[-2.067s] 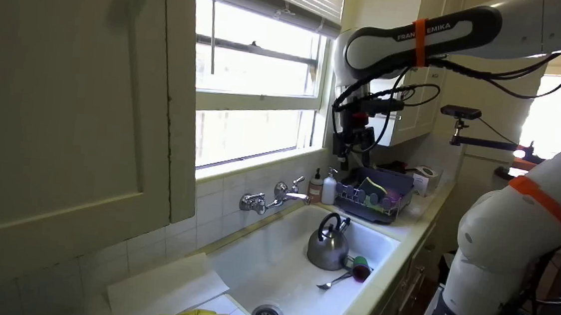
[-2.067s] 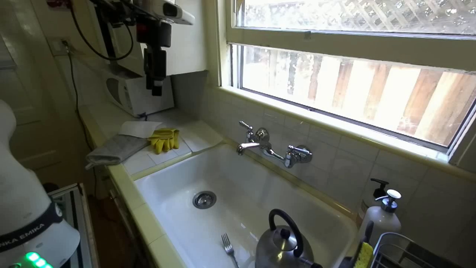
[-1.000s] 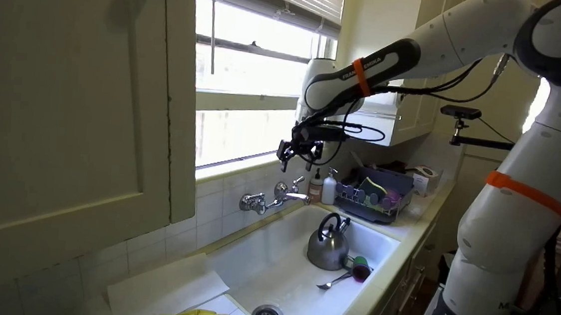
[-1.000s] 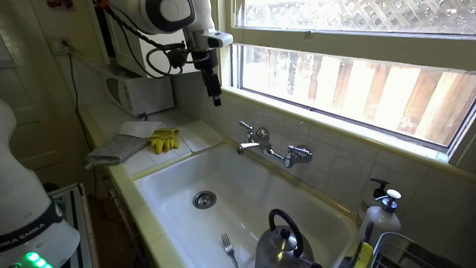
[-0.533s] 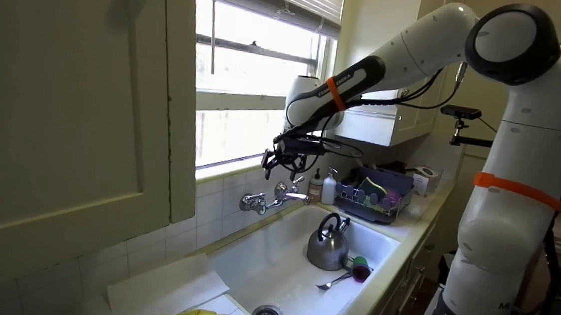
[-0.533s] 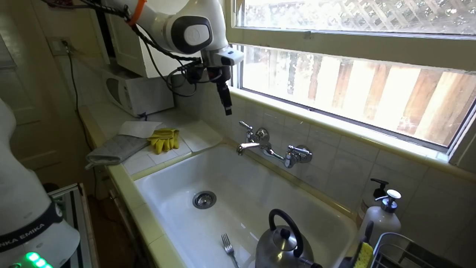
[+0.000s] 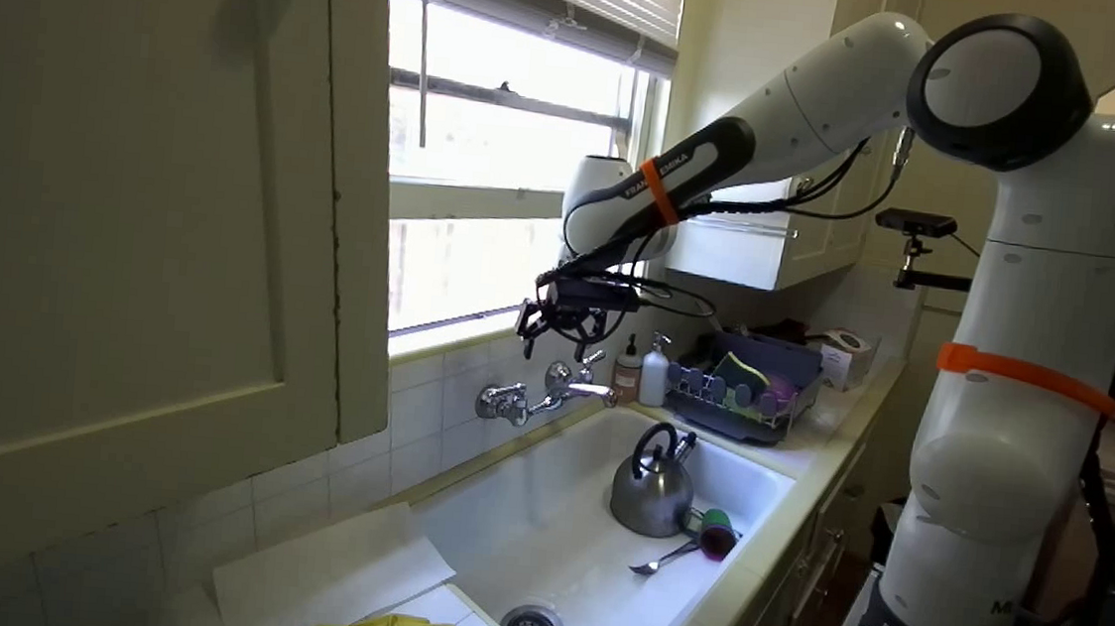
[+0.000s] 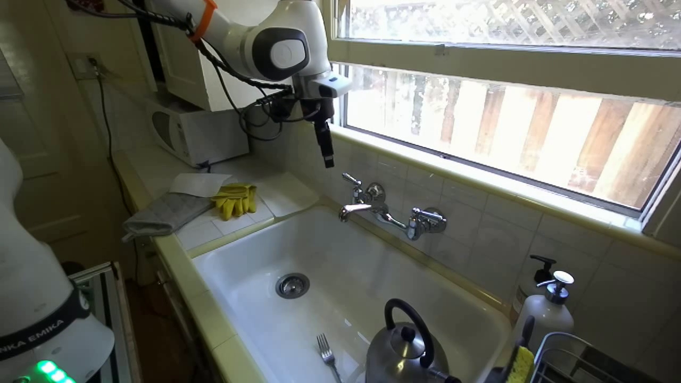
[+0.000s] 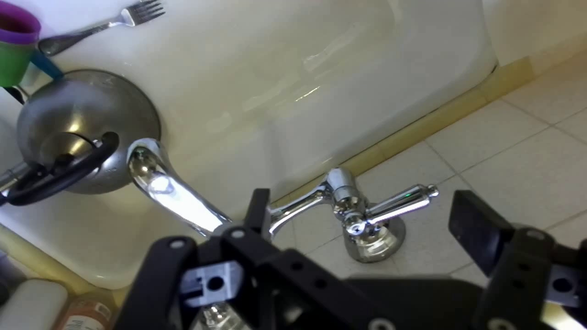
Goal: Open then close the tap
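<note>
The chrome tap shows in both exterior views (image 7: 583, 391) (image 8: 425, 222), fixed to the tiled wall over the sink, with a handle at each end and a spout. My gripper (image 7: 554, 353) is open and empty, pointing down above the tap in both exterior views (image 8: 329, 163). In the wrist view, one lever handle (image 9: 401, 202) shows below and between my spread fingers (image 9: 479, 229), with neither finger touching it. The spout (image 9: 176, 197) lies left of the gripper (image 9: 367, 215). The tap's other handle is mostly hidden behind the left finger.
A steel kettle (image 7: 653, 495), a fork (image 8: 325, 351) and a green and purple cup (image 9: 13, 59) lie in the white sink (image 8: 255, 255). Soap bottles (image 7: 654, 375) and a dish rack (image 7: 738, 417) stand at the sink's end. The window sill (image 8: 479, 173) and wall are close behind.
My gripper has come down and across to above the tap. In the last half second it has lowered only slightly. The tap has not visibly changed.
</note>
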`<control>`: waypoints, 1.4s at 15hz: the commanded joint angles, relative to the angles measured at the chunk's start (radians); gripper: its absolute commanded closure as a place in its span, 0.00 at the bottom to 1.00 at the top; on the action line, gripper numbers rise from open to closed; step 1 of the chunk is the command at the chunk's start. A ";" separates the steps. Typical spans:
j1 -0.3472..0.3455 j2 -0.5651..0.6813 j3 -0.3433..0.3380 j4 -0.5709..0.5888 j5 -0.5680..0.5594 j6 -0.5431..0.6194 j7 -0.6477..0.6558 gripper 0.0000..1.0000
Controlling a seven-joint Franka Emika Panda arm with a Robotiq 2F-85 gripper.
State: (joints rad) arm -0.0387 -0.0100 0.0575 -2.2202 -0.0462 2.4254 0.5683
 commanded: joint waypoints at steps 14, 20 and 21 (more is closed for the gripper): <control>0.082 0.350 -0.061 0.248 0.171 0.108 0.491 0.00; 0.104 0.415 -0.086 0.313 0.162 0.113 0.536 0.00; 0.101 0.421 -0.086 0.322 0.164 0.103 0.524 0.00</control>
State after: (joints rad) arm 0.0434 0.3749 -0.0075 -1.9374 0.1012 2.5292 1.0840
